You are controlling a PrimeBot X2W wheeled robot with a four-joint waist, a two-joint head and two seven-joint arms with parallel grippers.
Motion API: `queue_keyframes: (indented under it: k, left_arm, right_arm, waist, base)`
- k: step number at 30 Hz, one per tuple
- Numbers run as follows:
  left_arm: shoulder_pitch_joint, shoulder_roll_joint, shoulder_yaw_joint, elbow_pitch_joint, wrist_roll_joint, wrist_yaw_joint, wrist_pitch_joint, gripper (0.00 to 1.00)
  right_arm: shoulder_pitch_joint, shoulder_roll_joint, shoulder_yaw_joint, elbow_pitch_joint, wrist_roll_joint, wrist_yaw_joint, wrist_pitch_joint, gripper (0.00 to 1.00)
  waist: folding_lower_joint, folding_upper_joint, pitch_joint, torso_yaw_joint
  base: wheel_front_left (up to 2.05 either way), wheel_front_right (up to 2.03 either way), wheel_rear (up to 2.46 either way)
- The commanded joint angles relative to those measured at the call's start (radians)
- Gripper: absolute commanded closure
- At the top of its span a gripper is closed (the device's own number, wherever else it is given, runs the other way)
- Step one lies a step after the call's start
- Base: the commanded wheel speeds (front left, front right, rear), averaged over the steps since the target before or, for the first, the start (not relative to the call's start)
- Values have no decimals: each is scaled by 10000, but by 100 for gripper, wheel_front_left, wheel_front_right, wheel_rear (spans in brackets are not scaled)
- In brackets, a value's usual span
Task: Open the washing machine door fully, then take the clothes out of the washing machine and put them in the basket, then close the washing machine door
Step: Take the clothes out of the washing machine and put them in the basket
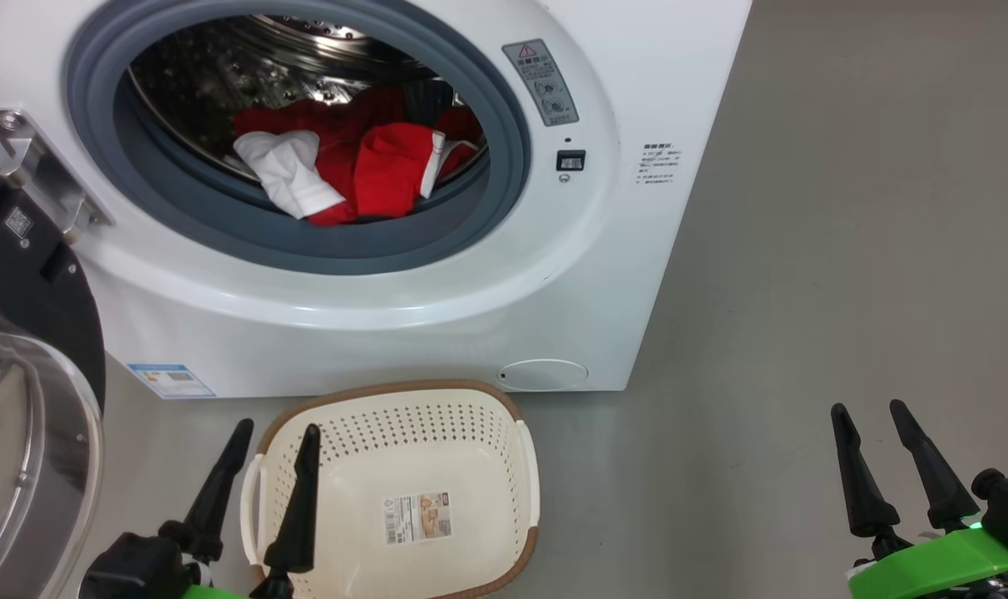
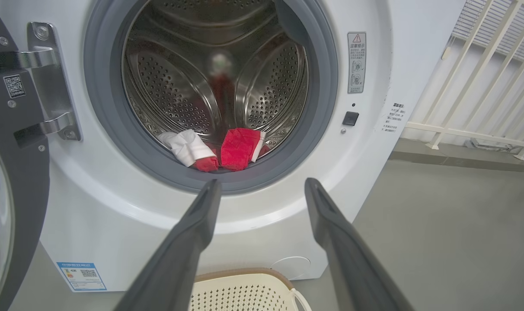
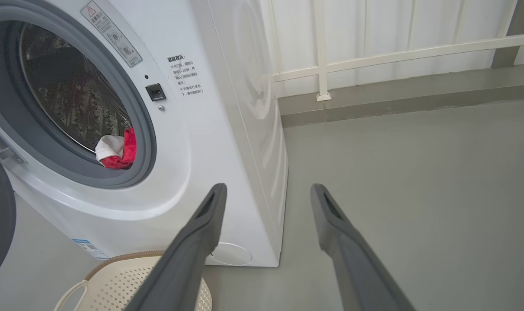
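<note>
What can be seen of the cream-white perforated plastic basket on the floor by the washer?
The cream-white perforated plastic basket is a rounded rectangle with a brown woven-look rim, pale side handles and a paper label on its bottom. It stands upright and empty on the grey floor, close in front of the white washing machine. In the head view the open left gripper has its fingers overlapping the basket's left edge; whether they touch it cannot be told.

Grey floor (image 1: 803, 291) under the washing machine (image 1: 637, 274), the basket (image 1: 404, 433) just before it.
</note>
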Motion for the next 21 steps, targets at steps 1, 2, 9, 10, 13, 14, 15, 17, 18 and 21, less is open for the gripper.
queue_keyframes:
  k: [1, 2, 9, 10, 13, 14, 15, 17, 18, 21]
  left_arm:
    - [-148, 109, 333, -172, 109, 8, -49, 0]
    - [-158, 105, 354, -128, 152, 8, -49, 0]
    - [-360, -29, 330, 356, 287, 8, -49, 0]
    - [-417, 2, 263, 603, 338, 8, -49, 0]
    - [-679, 21, 251, 1024, 403, 8, -49, 0]
    - [-851, 21, 263, 1237, 426, 8, -49, 0]
    - [-1054, 31, 257, 1428, 475, 8, -49, 0]
    - [-1519, 29, 240, 1747, 566, 8, -49, 0]
    - [-1783, 31, 224, 1957, 635, 8, -49, 0]
    - [-2735, 7, 232, 2718, 875, 8, -49, 0]
  right_arm:
    - [-237, -189, 231, -231, -18, 63, -65, 0]
    - [-245, -190, 231, -237, -16, 63, -65, 0]
    - [-378, -164, 269, -249, -7, 63, -65, 0]
    - [-407, -154, 287, -253, -7, 63, -65, 0]
    - [-486, -147, 330, -258, 0, 63, -65, 0]
    - [-536, -145, 357, -259, 5, 63, -65, 0]
    - [-585, -141, 380, -263, 10, 63, -65, 0]
    - [-682, -125, 422, -280, 16, 63, -65, 0]
    - [-733, -115, 439, -286, 18, 63, -65, 0]
    - [-890, -80, 482, -306, 22, 63, -65, 0]
  waist:
    - [0, 0, 28, 4]
    - [0, 0, 48, 7]
    - [0, 0, 265, -60]
    - [0, 0, 322, -88]
    - [0, 0, 450, -153]
    - [0, 0, 526, -197]
    - [0, 0, 598, -244]
    - [0, 0, 785, -341]
    - [0, 0, 887, -388]
    - [0, 0, 1225, -538]
  base:
    - [0, 0, 0]
    - [0, 0, 0]
    - [0, 0, 0]
    - [0, 0, 0]
    - [0, 0, 0]
    - [0, 0, 0]
    - [0, 0, 0]
    - [0, 0, 0]
    - [0, 0, 0]
    - [0, 0, 0]
